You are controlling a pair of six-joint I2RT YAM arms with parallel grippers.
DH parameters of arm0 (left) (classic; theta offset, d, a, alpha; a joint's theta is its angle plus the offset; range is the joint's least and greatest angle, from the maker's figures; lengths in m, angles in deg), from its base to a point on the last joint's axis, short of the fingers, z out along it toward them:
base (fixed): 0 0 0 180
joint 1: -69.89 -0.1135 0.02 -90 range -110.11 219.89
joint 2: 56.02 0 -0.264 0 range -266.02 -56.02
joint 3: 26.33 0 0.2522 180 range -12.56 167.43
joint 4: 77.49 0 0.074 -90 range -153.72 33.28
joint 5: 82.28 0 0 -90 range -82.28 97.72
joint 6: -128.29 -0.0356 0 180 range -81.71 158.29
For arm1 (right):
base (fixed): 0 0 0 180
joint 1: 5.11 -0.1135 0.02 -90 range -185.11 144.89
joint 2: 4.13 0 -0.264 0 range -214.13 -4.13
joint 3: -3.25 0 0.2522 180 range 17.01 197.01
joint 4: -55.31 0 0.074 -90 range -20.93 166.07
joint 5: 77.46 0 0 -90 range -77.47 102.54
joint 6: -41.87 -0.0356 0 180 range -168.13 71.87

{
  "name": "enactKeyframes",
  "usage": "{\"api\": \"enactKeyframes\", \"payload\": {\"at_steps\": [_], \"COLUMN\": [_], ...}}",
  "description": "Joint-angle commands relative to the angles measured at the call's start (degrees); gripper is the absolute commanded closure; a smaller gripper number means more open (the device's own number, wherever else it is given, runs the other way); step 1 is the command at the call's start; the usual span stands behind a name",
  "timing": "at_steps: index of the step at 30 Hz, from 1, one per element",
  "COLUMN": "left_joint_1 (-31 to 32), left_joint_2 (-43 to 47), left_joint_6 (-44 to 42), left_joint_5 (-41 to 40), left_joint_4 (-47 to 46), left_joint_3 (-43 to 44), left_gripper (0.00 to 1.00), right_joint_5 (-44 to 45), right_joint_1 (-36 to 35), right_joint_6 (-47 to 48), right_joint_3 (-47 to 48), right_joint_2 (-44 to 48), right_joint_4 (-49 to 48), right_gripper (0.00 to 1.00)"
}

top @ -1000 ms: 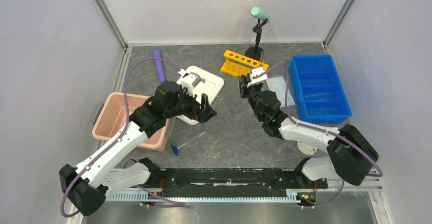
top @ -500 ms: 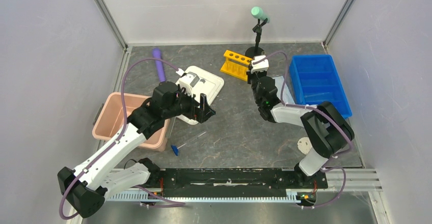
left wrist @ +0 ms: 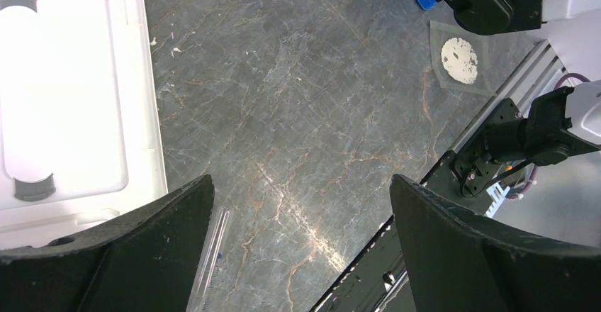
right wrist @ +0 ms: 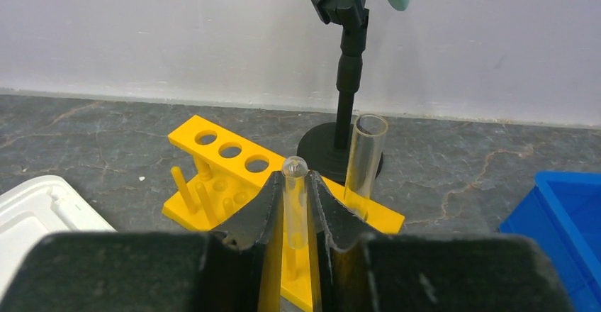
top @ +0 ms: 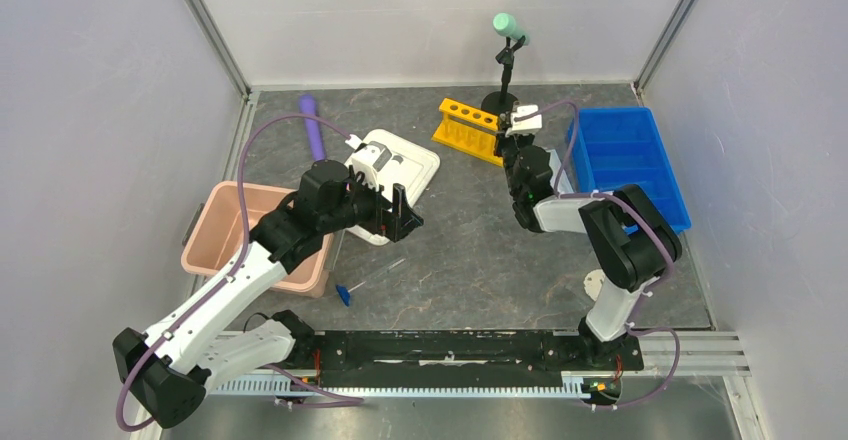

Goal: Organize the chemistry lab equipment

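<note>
At the far edge of the bench (top: 470,250), the right hand (right wrist: 295,209) is clamped on a thin clear tube (right wrist: 294,174) above the yellow plastic rack (right wrist: 227,149); one wider clear tube (right wrist: 365,156) stands there already. The left hand (left wrist: 301,184) gapes, empty. The blue-capped tube (top: 344,294) and the square clear sheet with white disc (top: 597,285) lie unsorted near the near edge.

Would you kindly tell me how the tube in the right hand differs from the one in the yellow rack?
The held tube is gripped by the right hand; the rack tube stands in the yellow rack. The held tube is slimmer than the rack tube. The held tube's top is rounded, the rack tube's an open rim. Both are clear and upright.
</note>
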Motion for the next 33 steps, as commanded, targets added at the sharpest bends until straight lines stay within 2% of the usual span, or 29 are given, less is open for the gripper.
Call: {"api": "enactKeyframes", "payload": {"at_steps": [1,33], "left_joint_1": [-0.23,-0.23], "left_joint_2": [1.06,1.07], "left_joint_6": [-1.46,-1.74], "left_joint_5": [1.13,1.08], "left_joint_4": [-0.10,-0.19], "left_joint_3": [2.18,2.00], "left_gripper": [0.00,0.00], "right_joint_5": [-1.94,-3.97], "right_joint_1": [0.44,2.66], "right_joint_6": [-2.56,-6.32], "right_joint_3": [3.45,5.40], "right_joint_2": [-1.72,-8.92], "right_joint_4": [-4.27,-4.42], "right_gripper": [0.81,0.81]}}
